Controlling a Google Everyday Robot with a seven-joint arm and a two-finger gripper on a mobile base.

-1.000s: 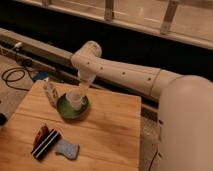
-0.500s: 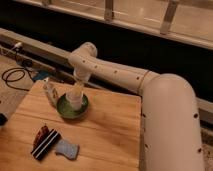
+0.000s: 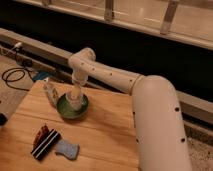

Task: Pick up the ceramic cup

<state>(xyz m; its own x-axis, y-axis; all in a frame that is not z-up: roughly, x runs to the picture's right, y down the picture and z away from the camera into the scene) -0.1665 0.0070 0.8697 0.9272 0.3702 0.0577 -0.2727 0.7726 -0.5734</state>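
The ceramic cup point(image 3: 75, 103) is a small white cup standing inside the shallow green dish point(image 3: 64, 111) at the back left of the wooden table point(image 3: 105, 135). My gripper point(image 3: 75, 94) hangs straight down from the cream arm and sits right on top of the cup, hiding its rim. I cannot separate the fingers from the cup. The slim whitish bottle point(image 3: 50, 94) stands just left of the dish.
A red and black packet point(image 3: 44, 141) and a blue-grey sponge point(image 3: 66, 149) lie near the table's front left. My arm's large forearm point(image 3: 155, 120) covers the table's right side. Cables point(image 3: 14, 76) lie on the floor to the left. A dark wall with a ledge runs behind.
The gripper has come down onto the cup in the dish. The arm's forearm has swung somewhat to the left.
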